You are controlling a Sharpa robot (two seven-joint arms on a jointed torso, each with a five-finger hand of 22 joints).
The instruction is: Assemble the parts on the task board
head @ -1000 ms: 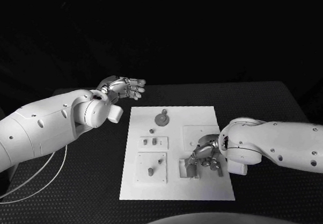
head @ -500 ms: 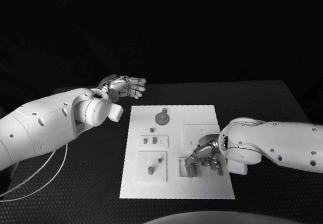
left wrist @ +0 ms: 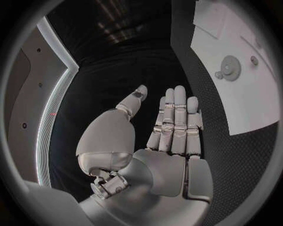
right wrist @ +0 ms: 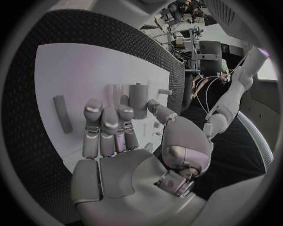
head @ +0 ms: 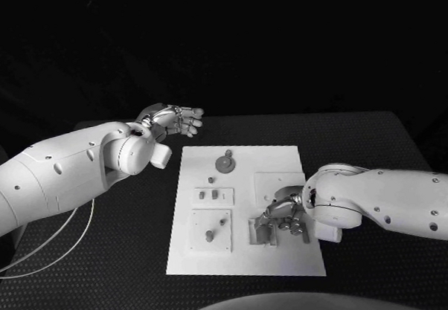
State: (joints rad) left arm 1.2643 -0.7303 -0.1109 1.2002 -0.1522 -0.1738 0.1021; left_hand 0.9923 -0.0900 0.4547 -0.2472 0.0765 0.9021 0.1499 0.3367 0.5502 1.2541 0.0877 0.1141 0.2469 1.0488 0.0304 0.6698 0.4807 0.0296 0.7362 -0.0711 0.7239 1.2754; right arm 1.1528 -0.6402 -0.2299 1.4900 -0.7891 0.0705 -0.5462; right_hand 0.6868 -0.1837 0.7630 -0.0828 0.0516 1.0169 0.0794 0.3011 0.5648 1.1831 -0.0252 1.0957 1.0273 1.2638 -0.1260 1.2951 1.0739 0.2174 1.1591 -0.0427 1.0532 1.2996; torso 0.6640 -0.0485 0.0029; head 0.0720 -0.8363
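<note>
The white task board (head: pixel 246 253) lies in the middle of the black table. My right hand (head: pixel 282 217) is low over its near right part, fingers pointing down at a grey part (head: pixel 263 231). In the right wrist view a grey peg (right wrist: pixel 138 100) stands upright between the thumb tip and the fingertips (right wrist: pixel 125 113); whether they grip it I cannot tell. A flat grey bar (right wrist: pixel 62 120) lies on the board (right wrist: pixel 70 70) beside the hand. My left hand (head: pixel 173 121) hovers beyond the board's far left corner, fingers straight and empty (left wrist: pixel 176 117).
A round grey disc (head: pixel 225 162) sits at the far end of the board, also seen from the left wrist as the disc (left wrist: pixel 228 67). Small pieces (head: pixel 213 195) and a short peg (head: pixel 210 236) stand in the left-hand plates. Black table (head: pixel 107 272) surrounds the board.
The left hand has not moved. The right hand stays at the same spot on the board.
</note>
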